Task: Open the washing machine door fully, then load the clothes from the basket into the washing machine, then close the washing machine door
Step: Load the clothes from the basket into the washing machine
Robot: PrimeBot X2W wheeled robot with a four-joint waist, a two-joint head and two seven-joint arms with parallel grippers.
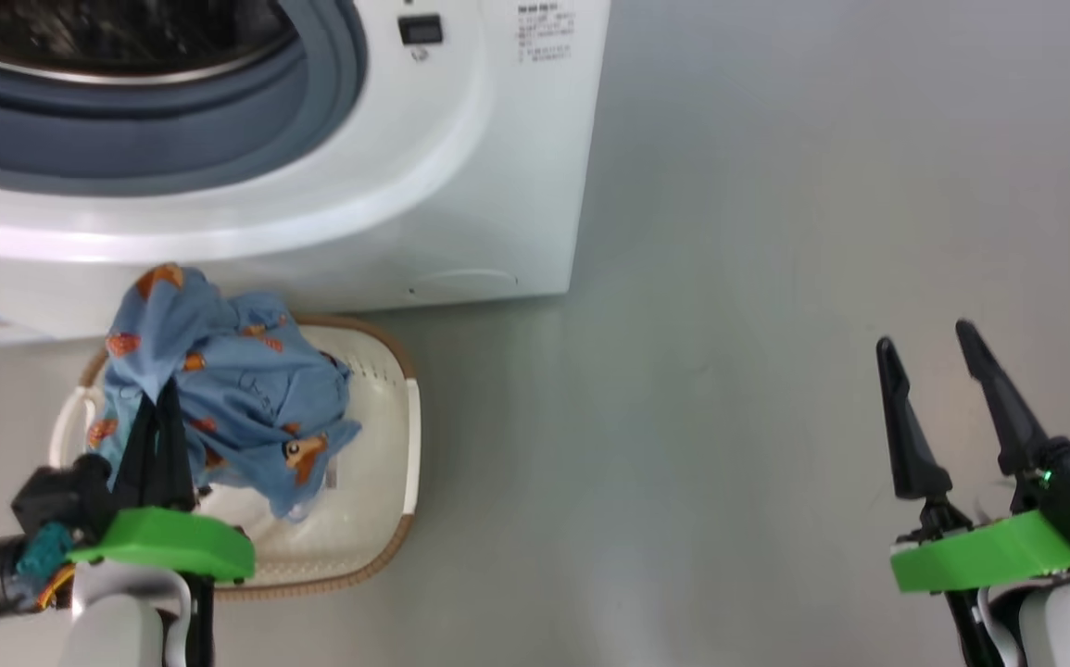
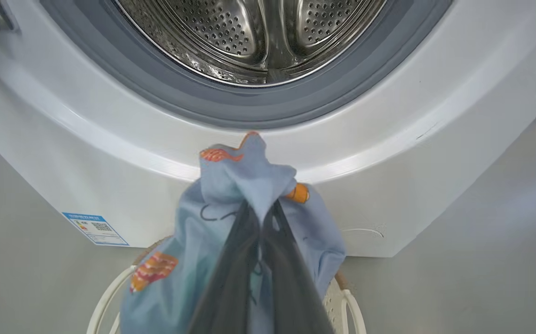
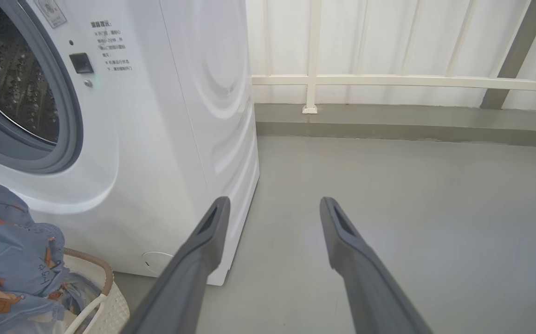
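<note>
My left gripper (image 1: pixel 157 398) is shut on the clothes (image 1: pixel 238 389), a light-blue bundle with orange-brown animals, lifted above the cream basket (image 1: pixel 396 435) on the floor. The fabric (image 2: pixel 244 185) drapes over the dark fingers (image 2: pixel 230 278) in the left wrist view, just below the washing machine (image 2: pixel 388 153) opening, where the steel drum (image 2: pixel 249 32) and grey gasket show. A dark sliver at that view's left edge may be the washing machine door; I cannot tell. My right gripper (image 1: pixel 925 335) hangs open over bare floor at the right, its fingers (image 3: pixel 207 232) empty, and the clothes (image 3: pixel 8 250) show over the basket (image 3: pixel 105 297).
Grey floor (image 1: pixel 775 278) spreads to the right of the washing machine (image 1: pixel 460 167). A white railing (image 3: pixel 388 81) and a low kerb run behind it. A blue sticker (image 2: pixel 95 228) sits on the machine's lower front.
</note>
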